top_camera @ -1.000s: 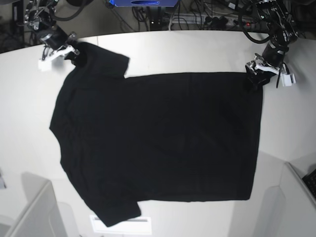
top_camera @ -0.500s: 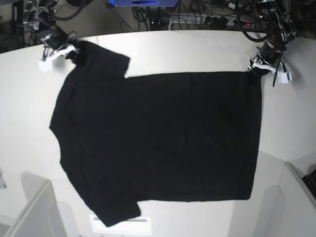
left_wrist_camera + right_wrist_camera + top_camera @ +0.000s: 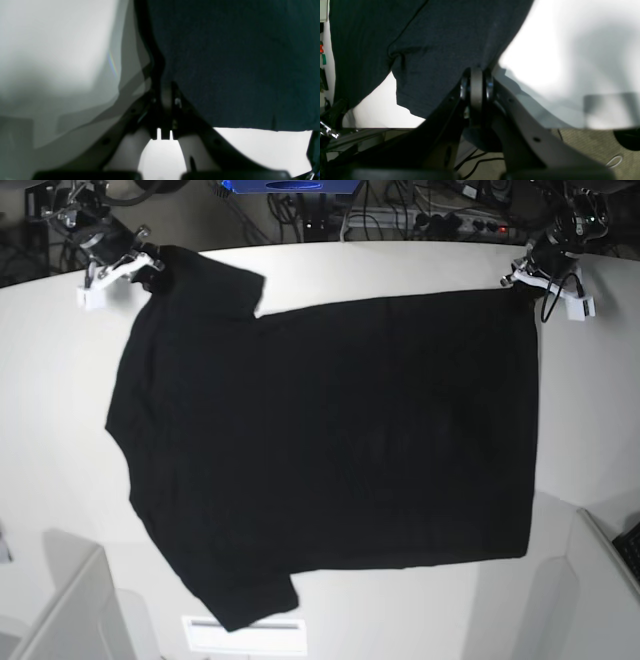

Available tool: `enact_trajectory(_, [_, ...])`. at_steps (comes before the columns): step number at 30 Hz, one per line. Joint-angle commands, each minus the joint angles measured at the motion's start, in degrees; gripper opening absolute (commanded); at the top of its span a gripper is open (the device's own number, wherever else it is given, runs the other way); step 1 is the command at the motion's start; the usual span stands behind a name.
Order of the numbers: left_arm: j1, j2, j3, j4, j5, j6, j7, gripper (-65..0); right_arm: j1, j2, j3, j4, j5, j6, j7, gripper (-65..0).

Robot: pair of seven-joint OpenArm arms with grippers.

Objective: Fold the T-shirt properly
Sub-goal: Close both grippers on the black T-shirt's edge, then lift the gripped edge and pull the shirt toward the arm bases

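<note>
Black T-shirt point(image 3: 330, 450) lies flat, its far corners pinched by both grippers.

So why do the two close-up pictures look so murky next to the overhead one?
Left wrist view: the table is a soft, out-of-focus blur crossed by grey shadows, with a faint rainbow streak. Right wrist view: the same haze, though the T-shirt weave shows. Base view: evenly lit and sharp, but its edges bow.

A white table point(image 3: 330, 265) carried the black T-shirt point(image 3: 330, 450), which lay spread flat, plain side up, covering most of it.
</note>
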Motion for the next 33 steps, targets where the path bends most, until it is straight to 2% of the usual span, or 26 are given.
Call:
enact_trajectory(1, [0.94, -0.68, -0.35, 1.53, -0.79, -0.32, -0.69, -65.0, -1.47, 0.52, 0.25, 0.43, -1.62, -0.50, -1.23, -65.0])
enact_trajectory(13, [5.60, -0.51, -0.44, 7.16, -0.70, -0.15, -0.87, -65.0, -4.99, 0.26, 0.25, 9.04, -1.53, -0.41, -1.32, -65.0])
enact_trajectory(24, [4.10, -0.07, -0.44, 11.29, -0.79, 0.12, -0.61, -65.0, -1.38, 0.34, 0.25, 15.37, -1.44, -0.94, -1.50, -65.0])
enact_trajectory(25, [3.57, -0.07, -0.44, 11.12, -0.79, 0.38, -0.61, -65.0, -0.59, 0.43, 0.25, 15.37, -1.44, -0.94, -2.38, -65.0])
enact_trajectory(29, [1.46, -0.07, -0.18, 11.55, -1.23, 5.48, -0.61, -65.0, 4.51, 0.43, 0.34, 15.20, -1.62, -0.94, -8.97, -65.0])
enact_trajectory(33, [-0.56, -0.07, -0.09, 11.38, -1.23, 6.45, -0.61, -65.0, 8.29, 0.26, 0.34, 15.20, -1.62, -1.03, -11.69, -65.0])
